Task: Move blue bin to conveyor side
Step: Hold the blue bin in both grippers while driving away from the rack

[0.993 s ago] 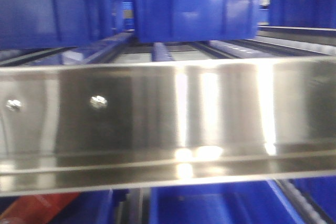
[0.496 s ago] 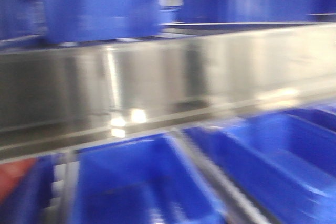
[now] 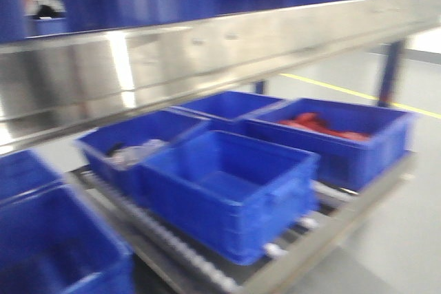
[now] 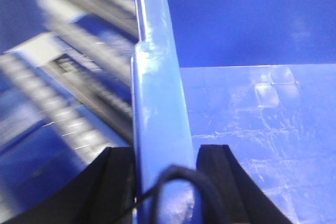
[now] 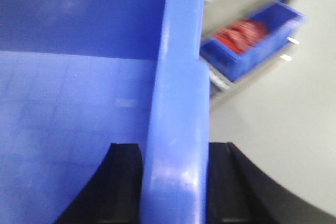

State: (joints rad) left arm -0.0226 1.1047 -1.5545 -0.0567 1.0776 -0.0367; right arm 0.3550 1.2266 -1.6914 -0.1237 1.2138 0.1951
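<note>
Near a red-filled crate [image 5: 257,52], left claw [image 4: 167,153] and right claw [image 5: 175,153] pinch rims of the blue bin [image 4: 241,119].

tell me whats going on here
A two-arm robot holds a blue bin by opposite walls: the left gripper is shut on one rim, the right gripper on the other. The blurred front view shows a steel-fronted rack with more blue bins below, one holding red items. A roller conveyor is in view.

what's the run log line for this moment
left end effector: shut on bin rim | right end effector: shut on bin rim | bin: held, visible floor bare
</note>
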